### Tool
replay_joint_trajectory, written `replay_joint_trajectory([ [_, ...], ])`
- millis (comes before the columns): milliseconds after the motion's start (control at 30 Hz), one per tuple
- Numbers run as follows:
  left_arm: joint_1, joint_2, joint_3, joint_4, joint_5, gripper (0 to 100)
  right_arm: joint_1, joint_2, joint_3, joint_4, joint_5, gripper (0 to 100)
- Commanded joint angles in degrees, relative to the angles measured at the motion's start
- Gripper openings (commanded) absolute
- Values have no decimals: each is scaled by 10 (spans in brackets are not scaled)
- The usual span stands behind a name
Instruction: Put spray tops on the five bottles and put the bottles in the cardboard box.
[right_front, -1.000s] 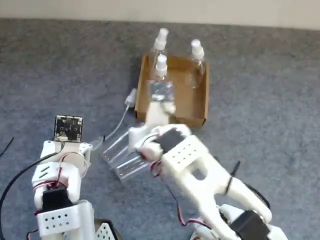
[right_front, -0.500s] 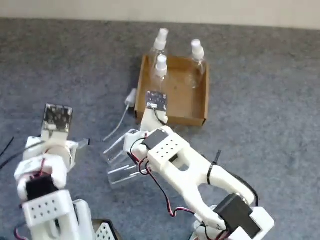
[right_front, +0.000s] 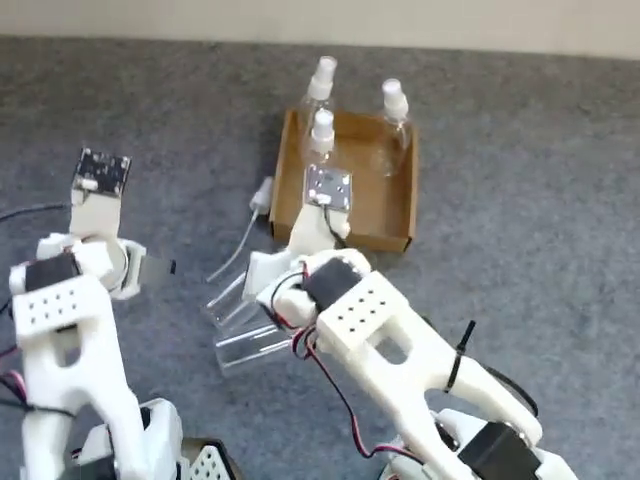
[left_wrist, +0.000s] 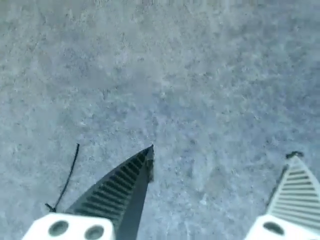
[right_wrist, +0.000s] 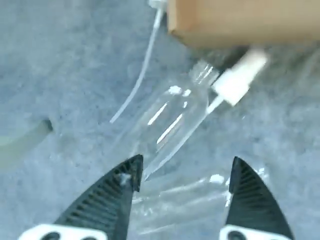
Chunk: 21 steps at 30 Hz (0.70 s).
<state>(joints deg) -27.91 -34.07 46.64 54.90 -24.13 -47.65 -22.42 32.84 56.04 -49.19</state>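
Note:
The cardboard box (right_front: 380, 215) holds three upright bottles with spray tops (right_front: 322, 130) (right_front: 320, 78) (right_front: 394, 100). Two clear bottles without tops lie on the carpet in front of it (right_front: 228, 298) (right_front: 255, 345). My right gripper (right_wrist: 182, 177) hangs open just above them; one bottle (right_wrist: 172, 117) lies ahead of its fingertips, the other (right_wrist: 195, 202) between them. A white spray top (right_wrist: 235, 82) rests by the first bottle's neck. Another spray top with a long tube (right_front: 261, 196) lies left of the box. My left gripper (left_wrist: 222, 162) is open over bare carpet, at the far left (right_front: 150, 268).
Grey carpet covers the table. The box corner (right_wrist: 240, 20) is close beyond the lying bottles. A thin black cable (left_wrist: 67, 180) runs beside the left gripper's finger. The right arm's body (right_front: 400, 350) spans the middle foreground.
The left arm has moved level toward the far left. The right arm has shifted slightly over the lying bottles, its wrist swinging back toward the box.

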Motion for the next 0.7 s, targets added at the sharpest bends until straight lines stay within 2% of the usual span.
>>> replay_joint_trajectory([
  [0,-2,67,-100,-7,-3,357,-11,-5,-29,3,-53,217],
  [167,6,153,-205,-5,-2,357,-47,65,-30,-3,-91,217],
  [400,42,230,-363,95,-3,357,-50,160,-31,-4,-132,217],
  [667,55,264,-397,109,-3,357,-48,196,-33,1,-137,216],
])
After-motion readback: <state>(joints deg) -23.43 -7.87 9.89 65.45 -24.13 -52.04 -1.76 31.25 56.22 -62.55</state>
